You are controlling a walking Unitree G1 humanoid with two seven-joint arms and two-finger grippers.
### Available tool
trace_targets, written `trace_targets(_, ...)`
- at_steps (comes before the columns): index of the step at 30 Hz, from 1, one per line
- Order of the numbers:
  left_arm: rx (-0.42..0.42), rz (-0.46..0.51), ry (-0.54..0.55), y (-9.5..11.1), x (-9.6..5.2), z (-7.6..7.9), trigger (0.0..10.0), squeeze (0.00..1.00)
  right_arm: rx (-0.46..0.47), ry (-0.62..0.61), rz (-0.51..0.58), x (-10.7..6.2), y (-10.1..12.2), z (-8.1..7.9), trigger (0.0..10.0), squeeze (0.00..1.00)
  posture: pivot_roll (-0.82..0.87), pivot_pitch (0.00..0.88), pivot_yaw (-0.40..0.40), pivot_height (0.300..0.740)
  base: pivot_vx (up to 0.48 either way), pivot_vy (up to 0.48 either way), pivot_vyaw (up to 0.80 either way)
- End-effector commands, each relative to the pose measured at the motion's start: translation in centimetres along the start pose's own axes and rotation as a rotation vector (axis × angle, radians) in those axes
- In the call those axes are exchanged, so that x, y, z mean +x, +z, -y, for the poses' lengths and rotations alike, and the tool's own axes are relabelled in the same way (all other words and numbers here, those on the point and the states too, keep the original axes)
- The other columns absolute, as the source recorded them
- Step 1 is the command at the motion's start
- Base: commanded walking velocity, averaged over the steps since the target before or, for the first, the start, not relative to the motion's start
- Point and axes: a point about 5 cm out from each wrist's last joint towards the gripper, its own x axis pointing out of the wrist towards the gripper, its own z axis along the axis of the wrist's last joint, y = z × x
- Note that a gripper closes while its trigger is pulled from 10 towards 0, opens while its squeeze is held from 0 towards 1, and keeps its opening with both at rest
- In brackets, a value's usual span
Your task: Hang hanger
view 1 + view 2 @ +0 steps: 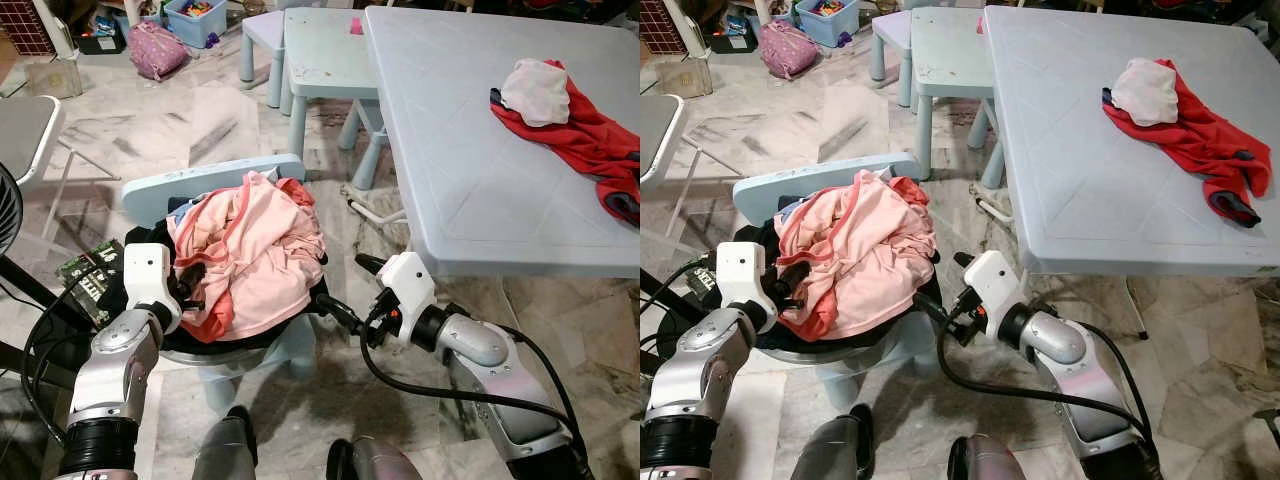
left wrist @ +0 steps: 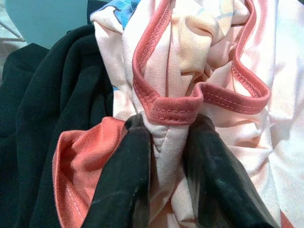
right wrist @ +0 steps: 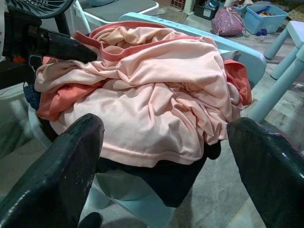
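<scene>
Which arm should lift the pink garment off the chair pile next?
Left, probably. The left gripper is already pinched on the pink garment near its coral trim. The right gripper is open, beside the small chair, holding nothing.

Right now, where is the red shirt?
The crumpled red fabric shirt lies on the pale blue plastic table, to the robot's right, under a white cloth.

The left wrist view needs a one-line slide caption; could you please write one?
Left gripper fingers pinching a fold of the pink garment beside black clothing.
</scene>
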Motion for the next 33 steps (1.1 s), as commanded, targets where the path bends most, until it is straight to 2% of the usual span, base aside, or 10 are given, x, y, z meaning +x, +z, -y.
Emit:
trace_targets(1,0.017,-0.004,-0.009,0.0,0.1,0.1,0.0,0.00,-0.003,-0.009,-0.001,-0.1,-0.1,0.1,10.0,0.00,-0.03,0.147,-0.094,0.740,0.000,0.000,0.00)
trace_targets(7,0.023,0.024,0.011,0.3,-0.1,0.3,0.0,0.00,-0.002,-0.010,0.000,0.0,-0.2,0.1,10.0,0.00,-0.03,0.147,-0.094,0.740,0.000,0.000,0.00)
trace_targets(20,0.126,0.213,0.050,2.7,-1.0,2.7,0.0,0.00,0.003,-0.033,0.005,0.3,-0.3,0.3,10.0,0.00,-0.01,0.138,-0.098,0.740,0.000,0.000,0.00)
trace_targets(24,0.246,0.306,0.050,3.8,-1.5,3.8,0.0,0.00,0.013,-0.041,0.010,0.6,-0.4,0.3,10.0,0.00,-0.01,0.120,-0.093,0.740,0.000,0.000,0.00)
trace_targets(25,0.287,0.339,0.037,4.2,-1.7,4.4,0.0,0.00,0.027,-0.052,0.013,0.8,-0.5,0.3,10.0,0.00,0.00,0.118,-0.092,0.740,0.000,0.000,0.00)
trace_targets(29,0.322,0.368,0.009,4.7,-2.0,5.5,0.0,0.00,0.068,-0.097,0.020,1.0,-0.8,0.5,10.0,0.00,0.01,0.112,-0.087,0.740,0.000,0.000,0.00)
trace_targets(30,0.342,0.385,-0.034,4.6,-2.7,6.4,0.0,0.00,0.112,-0.151,0.032,1.2,-1.0,0.7,10.0,0.00,0.02,0.105,-0.068,0.740,0.000,0.000,0.00)
trace_targets(33,0.364,0.389,-0.099,4.2,-3.7,7.6,0.0,0.00,0.179,-0.210,0.051,1.4,-1.1,1.0,10.0,0.00,0.02,0.106,-0.058,0.740,0.000,0.000,0.00)
